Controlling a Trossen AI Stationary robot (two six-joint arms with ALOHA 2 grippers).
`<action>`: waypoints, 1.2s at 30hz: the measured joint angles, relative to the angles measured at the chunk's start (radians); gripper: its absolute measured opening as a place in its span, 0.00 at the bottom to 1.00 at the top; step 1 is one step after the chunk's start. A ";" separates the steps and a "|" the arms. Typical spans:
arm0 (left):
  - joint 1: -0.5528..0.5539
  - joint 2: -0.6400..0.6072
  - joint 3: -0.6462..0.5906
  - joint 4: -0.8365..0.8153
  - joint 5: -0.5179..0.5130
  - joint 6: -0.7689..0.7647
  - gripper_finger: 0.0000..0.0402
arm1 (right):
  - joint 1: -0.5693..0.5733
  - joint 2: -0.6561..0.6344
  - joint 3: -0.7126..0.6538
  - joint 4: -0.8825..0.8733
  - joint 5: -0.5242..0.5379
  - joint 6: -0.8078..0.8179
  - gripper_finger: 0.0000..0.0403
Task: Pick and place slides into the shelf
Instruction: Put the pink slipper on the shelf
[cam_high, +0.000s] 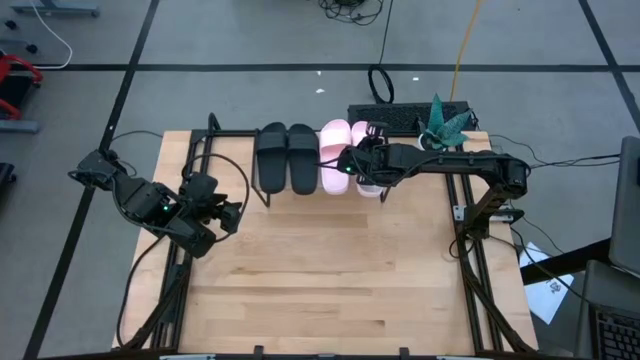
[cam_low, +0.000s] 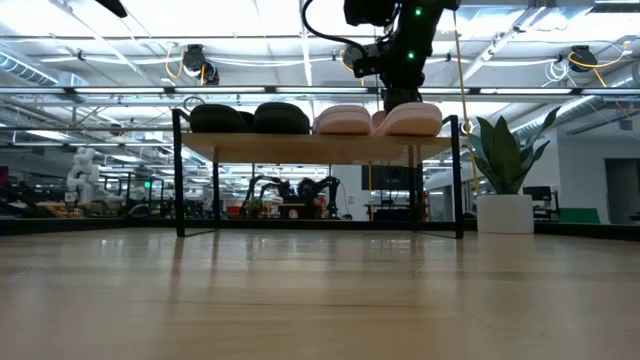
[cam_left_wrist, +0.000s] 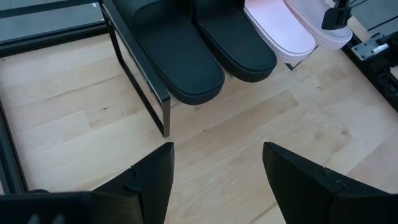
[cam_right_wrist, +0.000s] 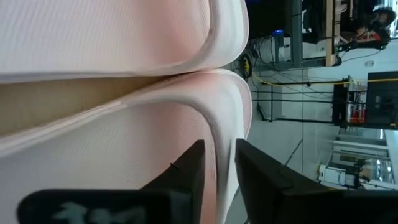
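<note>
The shelf (cam_low: 300, 146) stands at the table's far side, and all the slides lie side by side on its plank. Two black slides (cam_high: 272, 157) (cam_high: 302, 157) are on the left, one pink slide (cam_high: 335, 152) next to them. The second pink slide (cam_low: 408, 119) is the rightmost. My right gripper (cam_high: 362, 165) reaches in from the right, above this slide, and is shut on it. My left gripper (cam_left_wrist: 217, 180) hangs open over bare tabletop near the table's left side, short of the shelf's left leg (cam_left_wrist: 163, 115). My right gripper pinches a raised pink edge (cam_right_wrist: 221, 155) of the rightmost pink slide between its two fingers (cam_right_wrist: 189, 168). It comes from above, at a slant. In the low view the slide's sole sits on the shelf plank beside the other pink slide.
A potted plant (cam_high: 445, 122) in a white pot (cam_low: 503, 212) stands just right of the shelf. Black frame rails (cam_high: 478, 270) run along the table's left and right sides. Cables loop by the left arm (cam_high: 150, 205). Bare tabletop (cam_high: 330, 270) lies on the shelf's near side.
</note>
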 joint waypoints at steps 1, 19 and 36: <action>0.000 0.000 0.000 0.000 0.000 0.000 0.60 | 0.001 0.000 0.000 0.003 0.000 -0.003 0.21; 0.000 0.000 0.000 -0.001 0.000 0.002 0.60 | 0.037 -0.099 0.001 0.022 -0.004 -0.003 0.46; 0.000 0.000 0.000 0.004 0.001 0.035 0.60 | 0.102 -0.182 0.002 0.030 0.053 -0.044 0.47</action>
